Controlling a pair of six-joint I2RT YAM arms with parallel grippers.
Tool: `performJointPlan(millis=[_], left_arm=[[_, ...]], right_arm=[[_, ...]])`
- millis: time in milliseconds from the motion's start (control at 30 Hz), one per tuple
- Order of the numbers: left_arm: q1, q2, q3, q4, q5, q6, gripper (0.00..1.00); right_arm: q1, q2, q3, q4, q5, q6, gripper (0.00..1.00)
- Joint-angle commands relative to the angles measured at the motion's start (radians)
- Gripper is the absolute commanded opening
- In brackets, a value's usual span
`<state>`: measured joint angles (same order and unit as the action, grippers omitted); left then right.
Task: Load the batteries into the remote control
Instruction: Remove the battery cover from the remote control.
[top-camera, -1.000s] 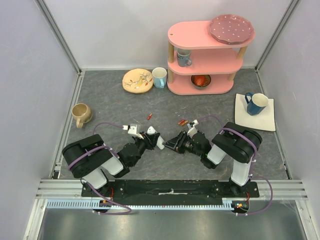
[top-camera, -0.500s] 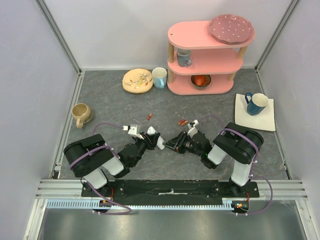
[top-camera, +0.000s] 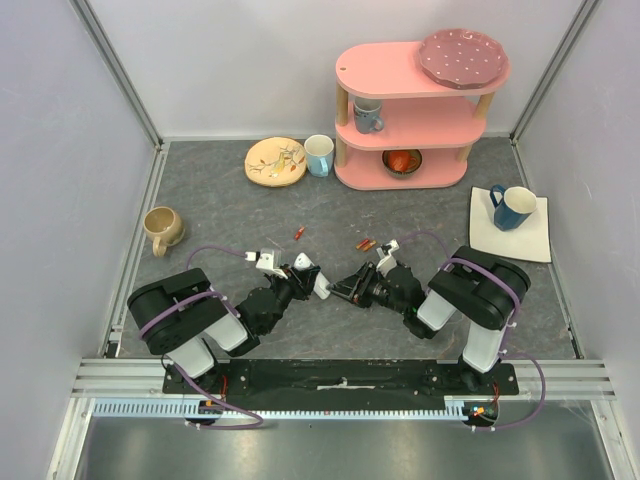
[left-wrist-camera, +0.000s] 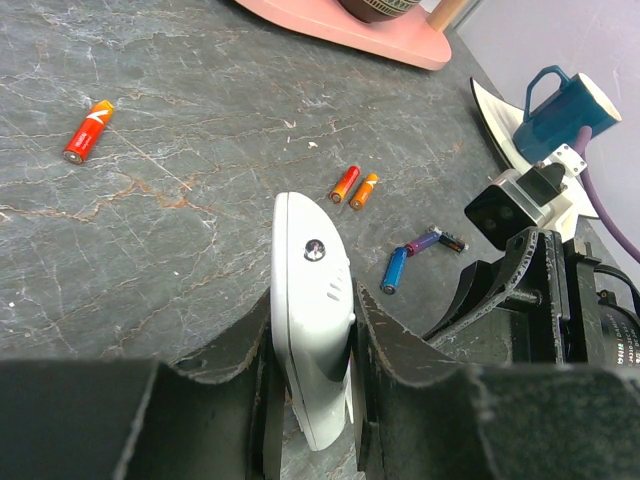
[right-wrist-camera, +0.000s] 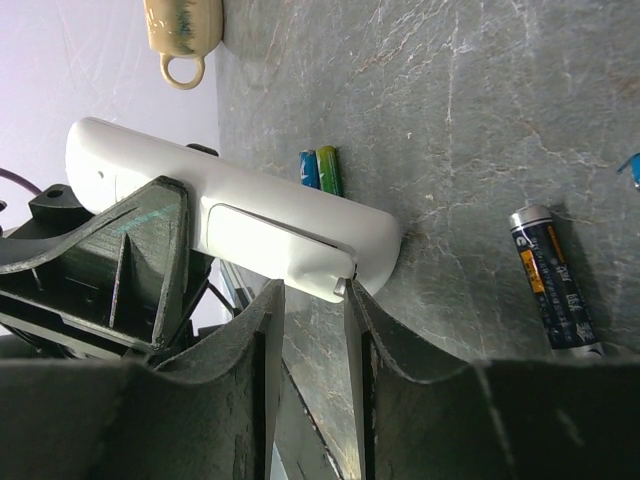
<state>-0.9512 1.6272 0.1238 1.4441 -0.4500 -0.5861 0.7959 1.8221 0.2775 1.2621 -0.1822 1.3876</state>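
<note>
Two arms meet at one remote control (left-wrist-camera: 308, 250), and it could slip.
Left jaws squeeze the remote control by its sides and hold it on its edge, close to the counter (left-wrist-camera: 180, 230). Right jaws are open just a crack, with their tips at the remote's end. If they push hard, the remote may twist out and fall. It is slim, white and smooth, and its back lid looks shut. The batteries (left-wrist-camera: 395, 270) lie loose nearby and may roll.
</note>
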Motion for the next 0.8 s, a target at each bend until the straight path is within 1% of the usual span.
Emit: performJointPlan(millis=[0, 367, 533, 767], left_arm=[[-0.017, 0.019, -0.032, 0.219, -0.006, 0.046, 0.02], [-0.018, -0.023, -0.042, 0.217, 0.008, 0.032, 0.02], [-0.017, -0.075, -0.065, 0.162, 0.002, 0.023, 0.02], [-0.018, -0.098, -0.069, 0.151, 0.004, 0.008, 0.02]], right_arm=[[0.006, -0.041, -0.001, 0.257, 0.016, -0.002, 0.37], [0.003, -0.024, -0.001, 0.244, 0.023, -0.012, 0.37], [0.002, -0.023, 0.003, 0.238, 0.021, -0.018, 0.37], [0.002, 0.003, 0.008, 0.252, 0.012, -0.018, 0.37]])
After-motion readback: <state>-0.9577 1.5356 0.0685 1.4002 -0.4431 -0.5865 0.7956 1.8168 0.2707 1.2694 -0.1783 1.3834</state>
